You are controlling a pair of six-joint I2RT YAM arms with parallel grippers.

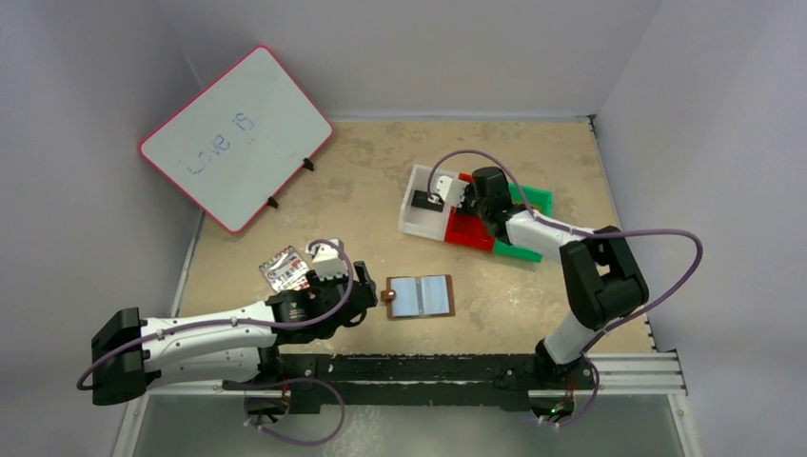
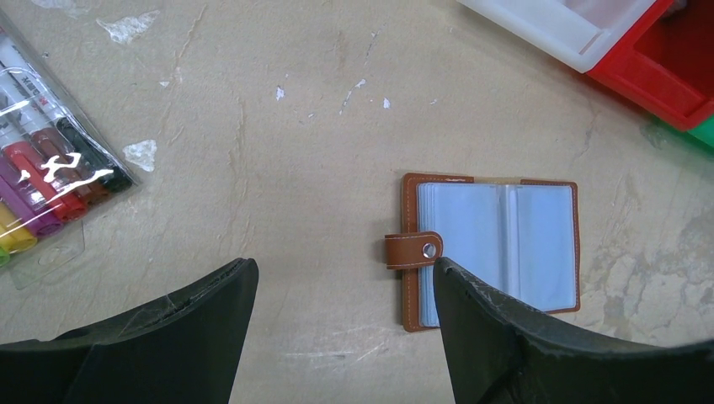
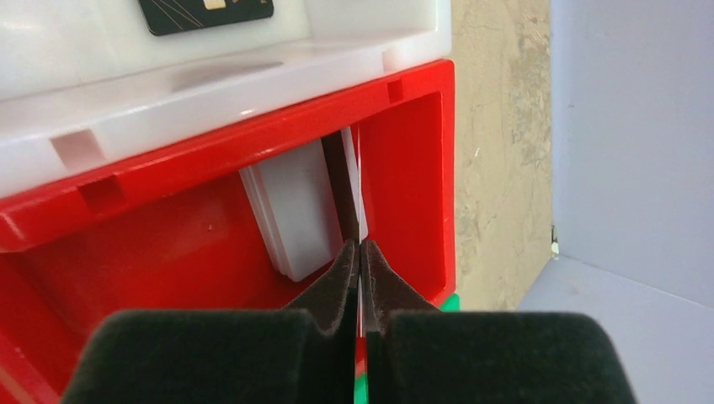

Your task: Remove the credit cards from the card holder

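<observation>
My R gripper (image 3: 360,252) pinched on 1 thin card (image 3: 355,194), edge-on, in red bin (image 3: 168,244). L gripper (image 2: 341,278) wide open, empty, just left of opened card holder (image 2: 497,252).

Soft, even light from above fills the table (image 1: 381,171), and shadows are faint and short. White glare streaks the clear marker pack (image 2: 50,177), and the card holder (image 2: 497,252) sleeves shine pale blue. My left fingers (image 2: 168,337) loom dark and soft-edged. My right fingers (image 3: 253,353) blur up close, while the credit card (image 3: 347,194) pinched between them looks sharper.
</observation>
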